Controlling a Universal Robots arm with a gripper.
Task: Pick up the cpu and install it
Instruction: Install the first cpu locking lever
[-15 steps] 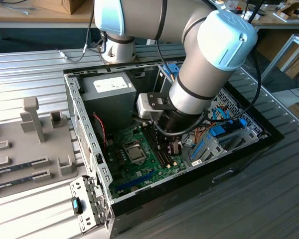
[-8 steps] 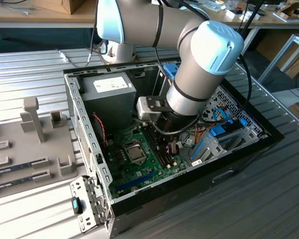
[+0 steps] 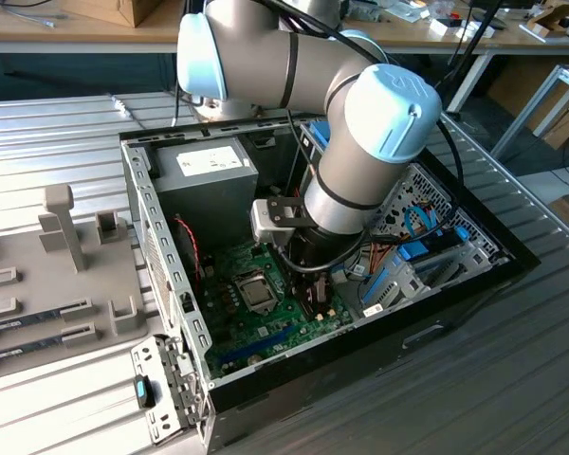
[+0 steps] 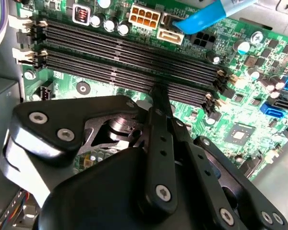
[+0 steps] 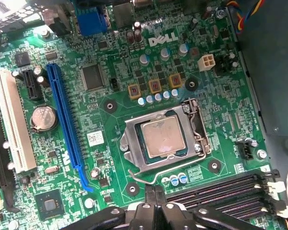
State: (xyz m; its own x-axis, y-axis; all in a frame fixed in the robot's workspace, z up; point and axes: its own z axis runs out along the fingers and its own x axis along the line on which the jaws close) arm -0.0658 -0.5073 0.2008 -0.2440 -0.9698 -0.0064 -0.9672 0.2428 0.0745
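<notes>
First wrist view has the small square silver-grey cpu (image 5: 162, 138) sitting in the metal socket frame (image 5: 134, 151) mid-frame on the green motherboard (image 5: 110, 158). The black gripper (image 5: 156, 190) hangs at bottom centre with fingers pinched together, holding nothing, beside the black memory slots (image 5: 221, 194). A long blue slot (image 5: 65, 124) runs down left.

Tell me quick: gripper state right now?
Gripper: shut, holding nothing, fingertips together above the memory slots; the cpu sits in its socket.
</notes>
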